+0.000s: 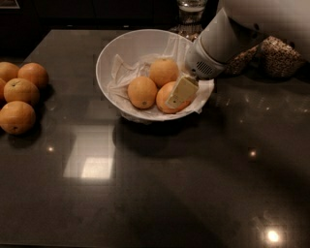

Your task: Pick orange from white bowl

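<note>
At the left edge of the dark counter point(169, 189) we count five loose oranges point(19, 91) in a close cluster, well apart from the rest. Near the middle stands one white bowl point(130, 44), lined with crumpled white paper point(121, 77), and it holds three more oranges. The leftmost in the bowl point(141, 91) shows a small dark dot, the one at the back point(163, 71) sits higher, and the orange point(163, 99) we want lies front right, touching both. The gripper point(179, 94) reaches down into the bowl from the upper right, its pale tip lying across that orange's near side; whether it grips the fruit or stands loose we cannot tell. Behind the bowl is one clear glass point(190, 10), and at the far right, past the white arm point(227, 38), a speckled jar point(280, 55).
</note>
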Controlling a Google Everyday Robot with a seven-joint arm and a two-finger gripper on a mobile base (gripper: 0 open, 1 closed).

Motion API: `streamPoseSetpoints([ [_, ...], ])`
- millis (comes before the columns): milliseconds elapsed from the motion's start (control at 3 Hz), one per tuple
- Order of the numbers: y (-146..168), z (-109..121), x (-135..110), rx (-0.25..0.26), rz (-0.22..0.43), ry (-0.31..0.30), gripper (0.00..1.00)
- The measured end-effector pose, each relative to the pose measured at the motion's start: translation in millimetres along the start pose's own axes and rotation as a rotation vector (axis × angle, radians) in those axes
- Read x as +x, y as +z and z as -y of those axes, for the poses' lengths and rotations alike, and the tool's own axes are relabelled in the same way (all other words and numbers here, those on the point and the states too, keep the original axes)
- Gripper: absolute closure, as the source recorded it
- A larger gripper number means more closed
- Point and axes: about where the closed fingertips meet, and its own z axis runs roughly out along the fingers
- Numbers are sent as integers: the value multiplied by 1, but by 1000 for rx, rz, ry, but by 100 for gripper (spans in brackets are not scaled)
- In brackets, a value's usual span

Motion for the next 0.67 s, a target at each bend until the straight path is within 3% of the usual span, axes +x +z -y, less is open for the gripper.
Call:
streamPoseSetpoints([
  [667,19,-7,1,4,-25,13,28],
])
